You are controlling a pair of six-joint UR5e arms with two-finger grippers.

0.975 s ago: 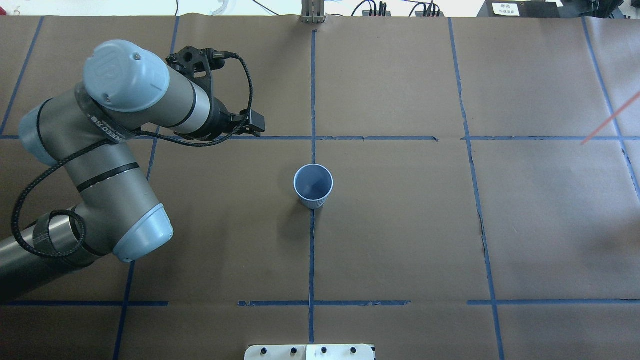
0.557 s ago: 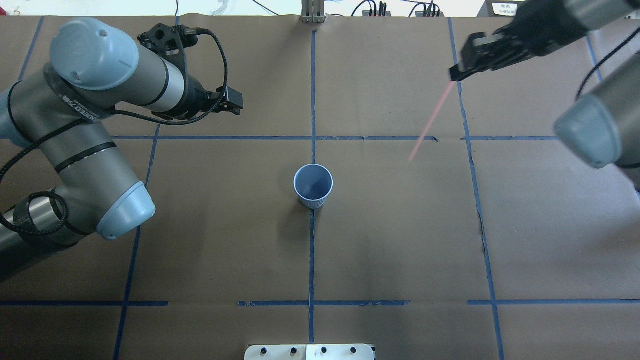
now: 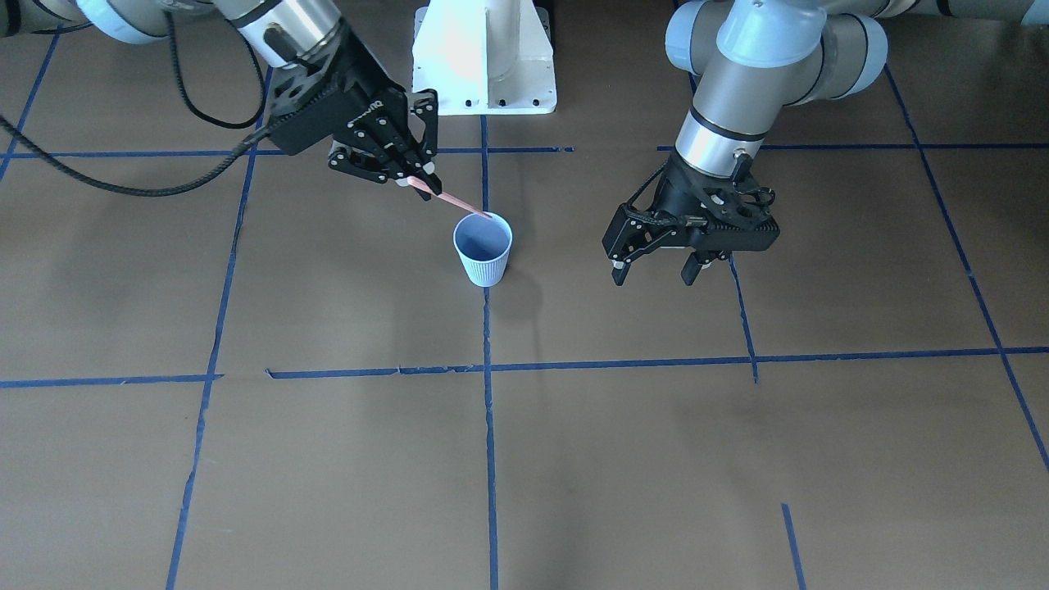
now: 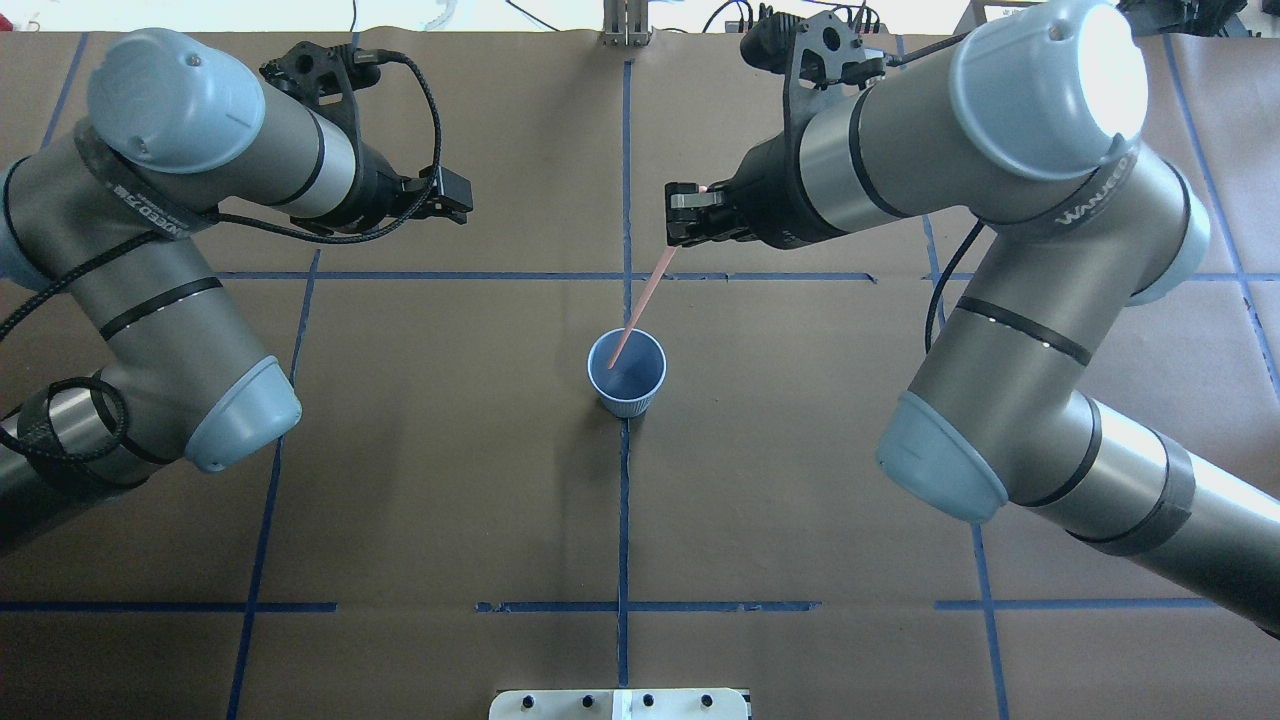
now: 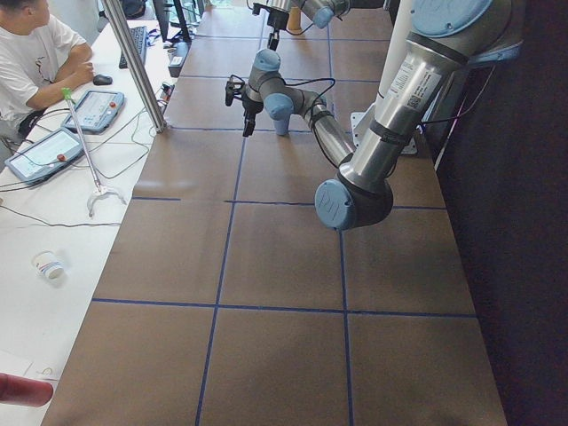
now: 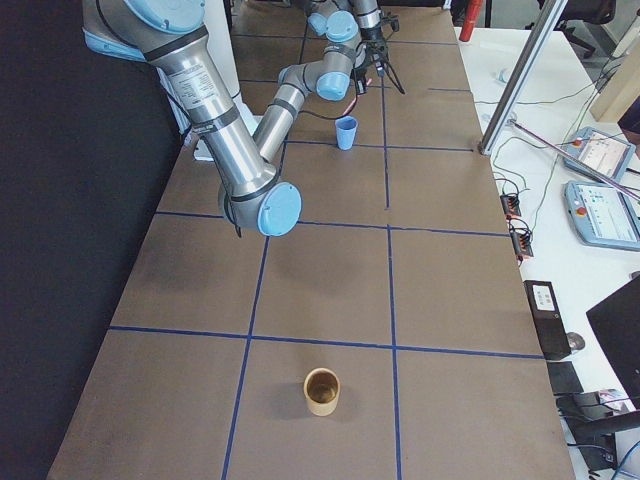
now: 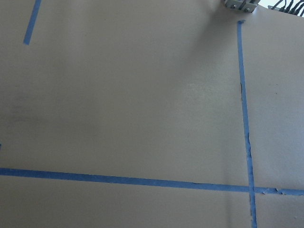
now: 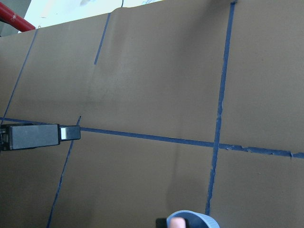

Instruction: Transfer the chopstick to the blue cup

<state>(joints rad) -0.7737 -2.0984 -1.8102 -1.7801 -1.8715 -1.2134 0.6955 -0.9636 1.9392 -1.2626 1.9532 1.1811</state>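
While the ribbed, light-blue paper cup stands upright nearest the robot's base, on a blue tape line of the brown paper-covered surface, the task is judged close to done. A thin pink chopstick slants down toward it from beyond, and its lower tip shows inside the outline of the cup's mouth in the overhead view. In the front-facing view that tip sits right at the rim. Whether it is already below the rim or just over it cannot be told.

Farther out, the right hand pinches the chopstick's upper end between its black fingers. That looks like the right place to hold it, since the whole free length can go into the cup.

The chopstick is probably light, stiff and smooth. Held so near one end, it may swivel in the pinch, or slip. The cup looks light too, so a sideways nudge on its rim could tip it. A steeper angle before letting go would help.

Off to the side, well apart from the cup, the left hand hangs over the surface with fingers spread and nothing between them.
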